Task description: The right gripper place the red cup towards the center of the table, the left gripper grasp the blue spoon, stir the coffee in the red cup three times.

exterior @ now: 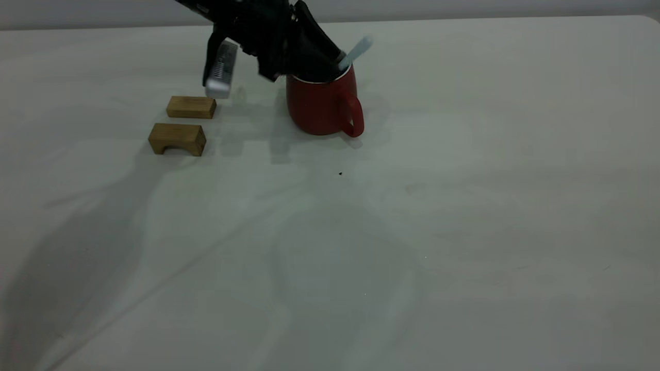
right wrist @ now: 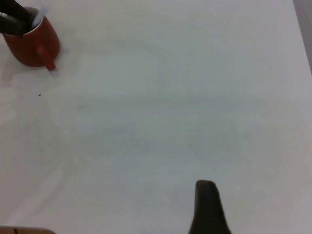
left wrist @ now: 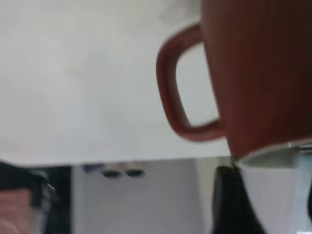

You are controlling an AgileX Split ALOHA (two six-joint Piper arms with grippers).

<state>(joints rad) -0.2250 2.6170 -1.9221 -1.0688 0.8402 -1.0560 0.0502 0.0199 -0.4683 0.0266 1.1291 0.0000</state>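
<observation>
The red cup [exterior: 322, 105] stands upright on the table [exterior: 412, 232] at the back, a little left of the middle, with its handle at the front right. My left gripper [exterior: 337, 61] reaches down into its mouth, shut on the blue spoon [exterior: 361, 48], whose pale handle sticks up over the rim. The left wrist view shows the cup [left wrist: 258, 73] close up, with the spoon [left wrist: 303, 195] beside one black finger [left wrist: 229, 204]. The coffee is hidden. Of my right gripper only one finger [right wrist: 206, 207] shows, far from the cup [right wrist: 31, 44], with nothing near it.
Two brown wooden blocks [exterior: 191, 107] [exterior: 178, 138] lie left of the cup, under a silver-grey part [exterior: 221, 72] of the left arm. A small dark speck [exterior: 340, 173] marks the table in front of the cup.
</observation>
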